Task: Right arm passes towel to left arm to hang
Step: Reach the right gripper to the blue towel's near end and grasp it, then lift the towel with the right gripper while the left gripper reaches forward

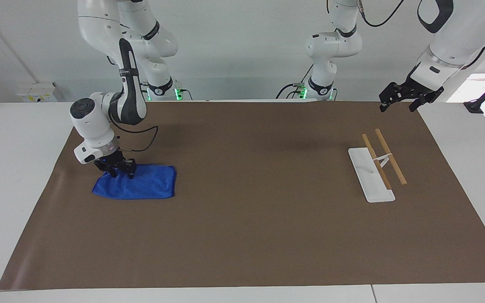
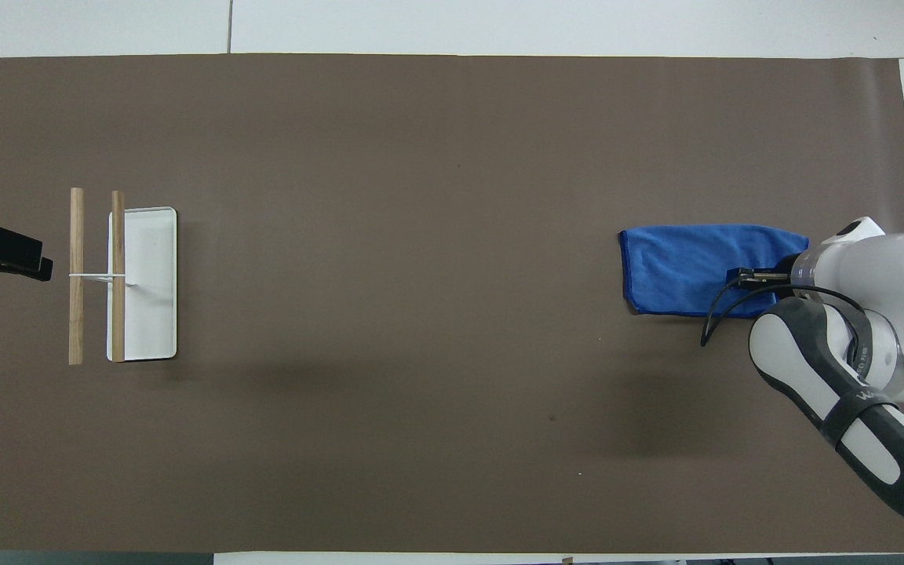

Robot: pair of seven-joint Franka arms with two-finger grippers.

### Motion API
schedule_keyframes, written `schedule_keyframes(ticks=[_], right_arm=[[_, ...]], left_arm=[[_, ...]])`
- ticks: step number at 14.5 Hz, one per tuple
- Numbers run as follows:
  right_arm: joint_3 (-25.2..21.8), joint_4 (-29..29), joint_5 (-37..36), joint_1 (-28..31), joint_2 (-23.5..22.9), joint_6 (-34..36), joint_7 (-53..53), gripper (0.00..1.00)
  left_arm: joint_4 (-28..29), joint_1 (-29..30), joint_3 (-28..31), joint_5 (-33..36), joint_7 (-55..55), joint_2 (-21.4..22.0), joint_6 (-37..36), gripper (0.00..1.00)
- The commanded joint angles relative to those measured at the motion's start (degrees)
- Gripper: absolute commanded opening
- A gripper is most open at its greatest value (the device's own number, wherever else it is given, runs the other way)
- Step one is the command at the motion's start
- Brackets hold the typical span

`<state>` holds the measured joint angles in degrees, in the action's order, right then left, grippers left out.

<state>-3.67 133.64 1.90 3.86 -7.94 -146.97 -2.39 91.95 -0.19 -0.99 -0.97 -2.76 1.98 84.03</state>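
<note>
Towel (image 1: 139, 182), bright blue, lying on the brown mat (image 1: 251, 219) toward the right arm's end of the surface (image 1: 11, 168); slightly bunched along the edge nearer the robots, flat elsewhere; seen likewise in the overhead view (image 2: 695, 271), with the corner toward the right arm drawn in; right gripper (image 1: 115, 169) down on the end of the towel nearest the surface's edge, fingertips pressed into the cloth; fingers still apart, closing on the towel but not yet closed on it; towel not lifted, resting on the mat along its whole length.

Right arm (image 1: 99, 122) bent sharply at the elbow, forearm sloping down, wrist pointing almost straight at the mat; small blue light on at the wrist; black cable (image 1: 141, 134) looping from the forearm to the wrist; in the overhead view the same gripper (image 2: 750, 276) showing only as a dark tip over the cloth, the white wrist covering the towel's end.

Left gripper (image 1: 406, 97) raised in the air over the middle of the mat's edge at the left arm's end, fingers spread apart and holding nothing; left arm (image 1: 444, 54) waiting.

White rack (image 1: 371, 174) with two wooden bars standing on the mat near the left arm's end, well apart from the towel; bare mat between the two.
</note>
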Motion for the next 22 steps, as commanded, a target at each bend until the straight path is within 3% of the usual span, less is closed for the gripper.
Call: schedule_keyframes(ticks=[1, 3, 7, 11, 14, 18, 22], right_arm=[[0.2, 0.8, 0.7, -0.2, 0.3, 0.0, 0.5, 0.0], [0.3, -1.3, 0.7, -0.9, 1.3, 3.2, 0.8, 0.0], [1.8, -15.7, 0.7, -2.2, 2.8, 23.1, 2.1, 0.0], [7.5, -27.4, 2.6, -2.3, 3.3, 35.5, 8.2, 0.0], [10.3, -31.7, 13.4, -2.3, 3.8, 37.6, 14.8, 0.0], [13.5, -33.0, 25.5, -2.4, 4.1, 36.6, 22.9, 0.0], [16.5, -32.0, 31.9, -8.5, 4.0, 25.6, 45.4, 0.0]], left_arm=[[0.5, 1.0, -0.9, 0.7, -0.1, 0.5, 0.2, 1.0], [0.4, 1.0, -0.9, 0.8, -0.1, 0.5, 0.2, 1.0], [0.5, 1.0, -0.9, 0.8, -0.1, 0.5, 0.2, 1.0], [0.5, 1.0, -0.9, 0.8, -0.1, 0.5, 0.2, 1.0], [0.5, 1.0, -0.9, 0.7, -0.1, 0.5, 0.2, 1.0], [0.6, 1.0, -0.9, 0.8, 0.0, 0.6, 0.0, 1.0], [3.6, -0.2, -1.4, 0.6, 6.6, 1.8, 1.9, 1.0]])
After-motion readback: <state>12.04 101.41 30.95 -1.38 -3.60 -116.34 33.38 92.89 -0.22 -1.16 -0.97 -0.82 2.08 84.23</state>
